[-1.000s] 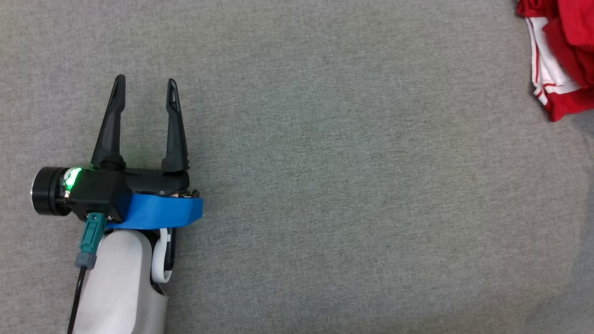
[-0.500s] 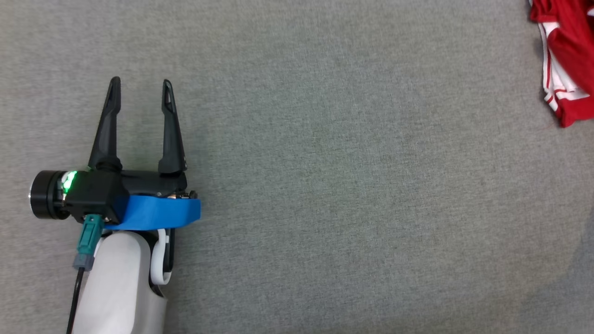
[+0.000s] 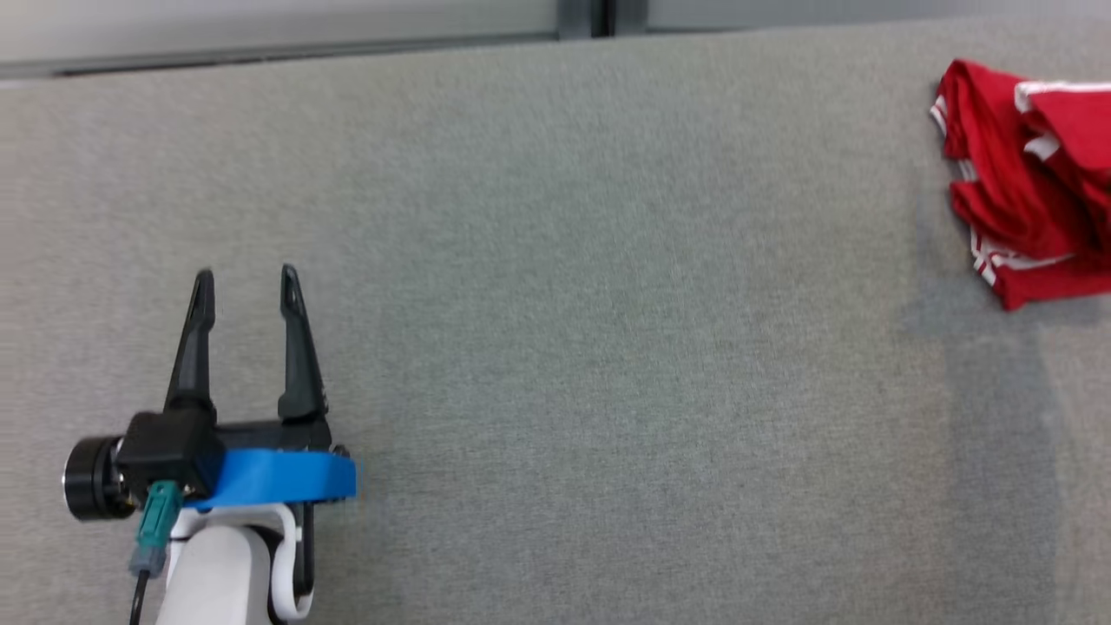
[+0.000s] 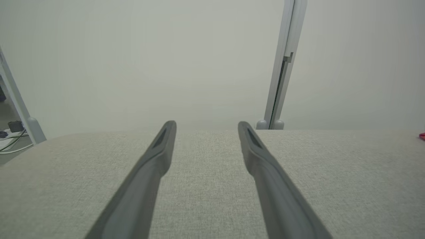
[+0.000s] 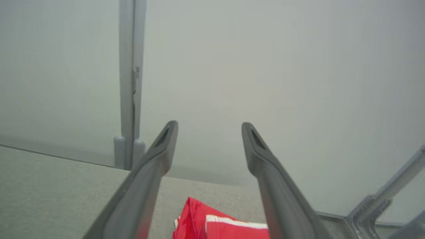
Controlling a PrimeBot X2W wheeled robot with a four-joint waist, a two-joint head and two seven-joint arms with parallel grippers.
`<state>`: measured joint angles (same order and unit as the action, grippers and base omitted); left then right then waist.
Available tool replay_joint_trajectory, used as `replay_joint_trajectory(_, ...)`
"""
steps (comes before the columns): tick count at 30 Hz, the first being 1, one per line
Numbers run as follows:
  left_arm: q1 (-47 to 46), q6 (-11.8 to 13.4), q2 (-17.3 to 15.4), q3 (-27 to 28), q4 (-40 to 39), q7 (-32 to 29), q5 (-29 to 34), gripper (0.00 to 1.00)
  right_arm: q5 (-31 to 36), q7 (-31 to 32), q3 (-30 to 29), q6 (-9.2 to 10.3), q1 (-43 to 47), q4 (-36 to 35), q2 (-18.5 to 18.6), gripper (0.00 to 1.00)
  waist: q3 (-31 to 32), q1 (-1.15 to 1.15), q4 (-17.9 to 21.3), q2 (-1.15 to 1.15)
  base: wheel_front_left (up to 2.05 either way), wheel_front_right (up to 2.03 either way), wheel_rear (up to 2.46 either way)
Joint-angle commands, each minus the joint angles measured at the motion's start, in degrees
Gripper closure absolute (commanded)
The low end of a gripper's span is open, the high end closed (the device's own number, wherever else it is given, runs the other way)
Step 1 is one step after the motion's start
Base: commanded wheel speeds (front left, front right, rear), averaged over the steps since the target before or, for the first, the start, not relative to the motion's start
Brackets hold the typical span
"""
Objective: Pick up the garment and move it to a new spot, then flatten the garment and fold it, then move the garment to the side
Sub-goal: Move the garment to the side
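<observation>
My left end effector [image 3: 246, 278] hovers over the grey, finely woven counter [image 3: 608, 304]. Its two long, tapered dark fingers are spread apart, with only bare weave between them. The garment [image 3: 1015, 200], red cloth with white stripe trim, lies crumpled in soft folds at the counter's far right, well apart from that end effector. My right end effector [image 5: 209, 124] is spread wide too, with nothing pinched. The garment lies on the counter beneath it, low between its fingers.
</observation>
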<state>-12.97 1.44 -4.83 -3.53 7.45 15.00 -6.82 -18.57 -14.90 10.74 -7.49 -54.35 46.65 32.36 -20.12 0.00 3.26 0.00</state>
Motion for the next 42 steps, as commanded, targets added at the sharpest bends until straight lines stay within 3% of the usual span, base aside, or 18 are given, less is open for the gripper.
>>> replay_joint_trajectory(1,1.5,0.1,0.2,0.4,0.0,0.3,-0.4,0.00,-0.1,-0.3,0.1,-0.01,2.0,-3.2,-2.1,0.00,2.4,0.00,-0.1,0.00,0.00,0.00,0.00)
replay_joint_trajectory(8,5.1,-0.4,0.3,0.8,0.9,0.2,-0.9,0.00,-0.5,-0.3,1.6,-0.01,10.0,-12.3,-11.1,0.00,7.8,0.00,-2.2,0.00,0.00,0.00,0.00)
replay_joint_trajectory(15,7.3,-0.8,0.5,0.6,2.6,0.2,-1.2,0.00,-0.6,-0.3,2.5,-0.01,18.9,-16.8,-18.4,0.00,12.3,0.00,-2.7,0.00,0.00,0.00,0.00)
replay_joint_trajectory(24,9.3,-0.5,0.8,0.5,3.7,0.2,-2.2,0.00,1.4,-0.3,0.0,-0.01,31.9,-24.4,-21.7,0.00,15.5,0.00,-2.1,0.00,0.00,0.00,0.00)
replay_joint_trajectory(42,11.9,0.2,0.9,0.4,4.3,-0.1,-2.8,0.00,7.2,6.8,-13.6,-0.01,53.3,-41.8,-28.2,0.00,18.1,0.00,-3.5,0.00,0.00,0.00,0.00)
